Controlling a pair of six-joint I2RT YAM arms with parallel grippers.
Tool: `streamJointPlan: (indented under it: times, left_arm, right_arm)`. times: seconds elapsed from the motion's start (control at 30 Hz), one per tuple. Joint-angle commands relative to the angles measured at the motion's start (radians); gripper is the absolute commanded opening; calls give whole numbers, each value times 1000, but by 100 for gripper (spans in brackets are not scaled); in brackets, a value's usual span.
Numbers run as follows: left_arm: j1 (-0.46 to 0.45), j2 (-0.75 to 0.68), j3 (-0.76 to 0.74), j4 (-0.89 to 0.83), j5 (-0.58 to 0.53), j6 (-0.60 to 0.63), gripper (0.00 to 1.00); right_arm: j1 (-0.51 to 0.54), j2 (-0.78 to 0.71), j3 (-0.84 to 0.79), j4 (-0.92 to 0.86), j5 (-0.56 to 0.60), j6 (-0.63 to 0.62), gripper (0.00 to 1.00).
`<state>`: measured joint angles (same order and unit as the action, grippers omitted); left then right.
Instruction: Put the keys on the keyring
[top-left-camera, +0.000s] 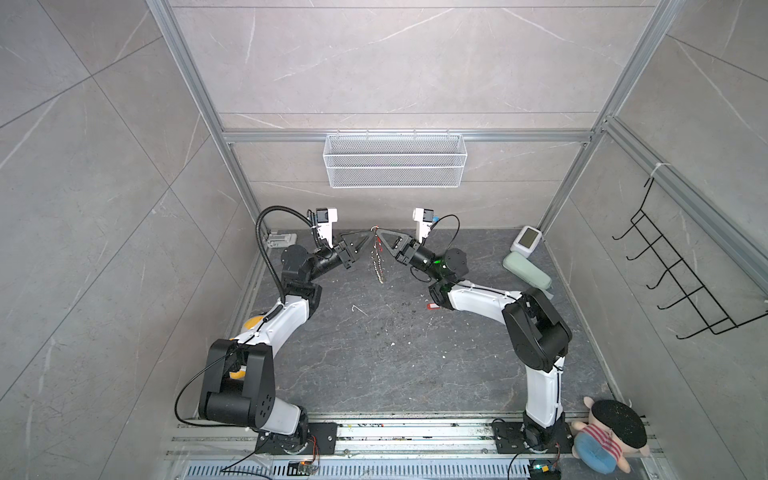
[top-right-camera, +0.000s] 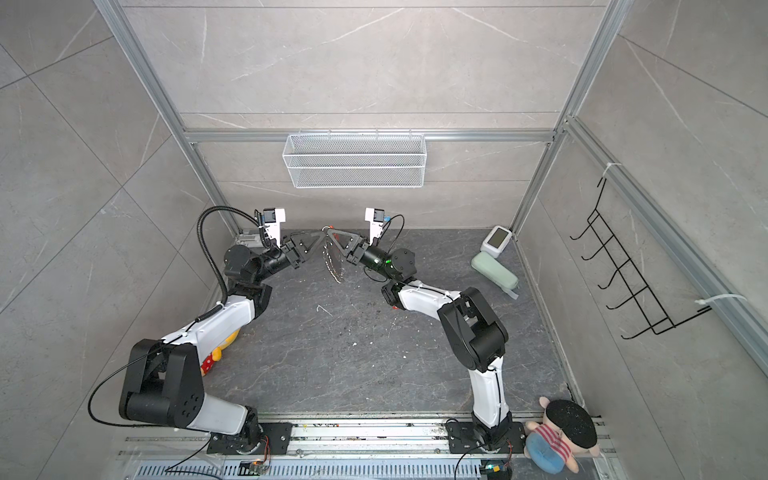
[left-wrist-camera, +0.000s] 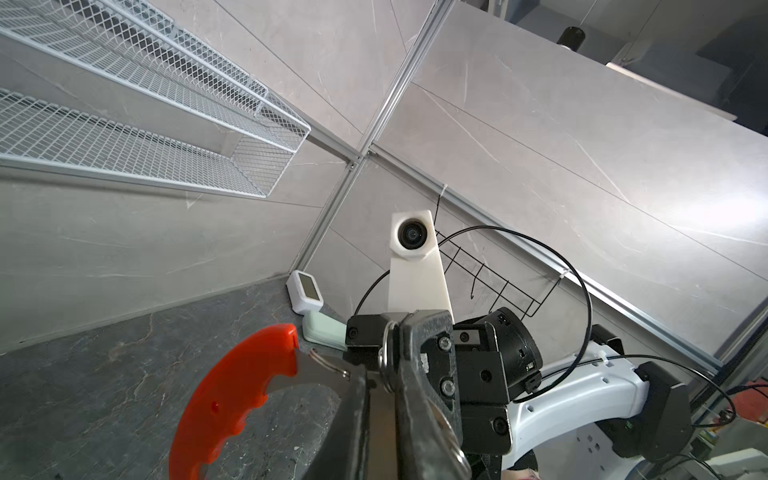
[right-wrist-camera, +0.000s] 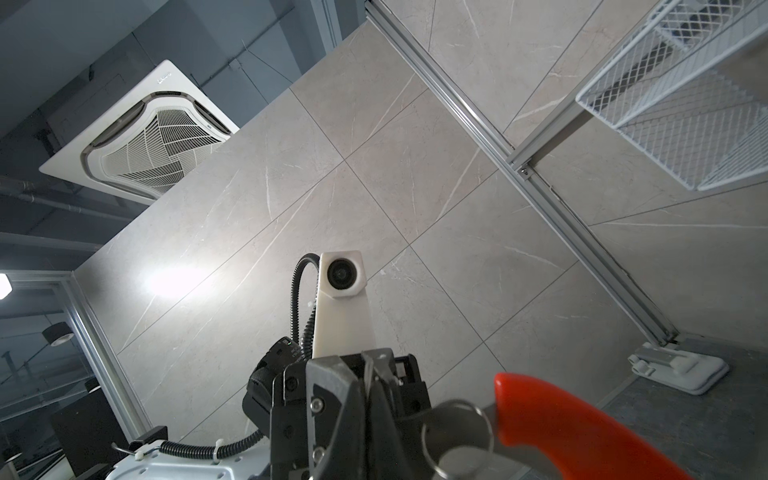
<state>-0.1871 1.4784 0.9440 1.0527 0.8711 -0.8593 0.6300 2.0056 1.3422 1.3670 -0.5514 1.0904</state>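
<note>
Not yet done: the keys (top-left-camera: 432, 306) are held up between both pincers, well above the desk (top-left-camera: 374, 353). Left pincer (top-left-camera: 369, 235) and right pincer (top-left-camera: 381, 235) meet tip to tip, each pressed onto the keyring (top-left-camera: 378, 262). It hangs beneath them, fringed with silver loops.

Grey marble-tile walls (top-left-camera: 395, 62), dark stone floor (top-left-camera: 374, 353) — white mesh basket (top-left-camera: 395, 160), black hook rack (top-left-camera: 681, 270)
</note>
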Motion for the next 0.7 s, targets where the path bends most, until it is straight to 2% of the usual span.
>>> streamJointPlan:
  times: [0.0, 0.33, 0.5, 0.67]
  left_arm:
    - [3, 7, 49, 119, 11, -52, 16]
    - [2, 51, 58, 199, 13, -142, 16]
    - [0, 51, 55, 204, 10, -144, 21]
    - [-6, 55, 55, 205, 10, -147, 21]
  right_arm:
    - [6, -6, 41, 67, -14, 22, 0]
    - [13, 4, 64, 67, -4, 35, 0]
    - [24, 15, 79, 65, 0, 37, 0]
    - [33, 25, 90, 57, 7, 34, 0]
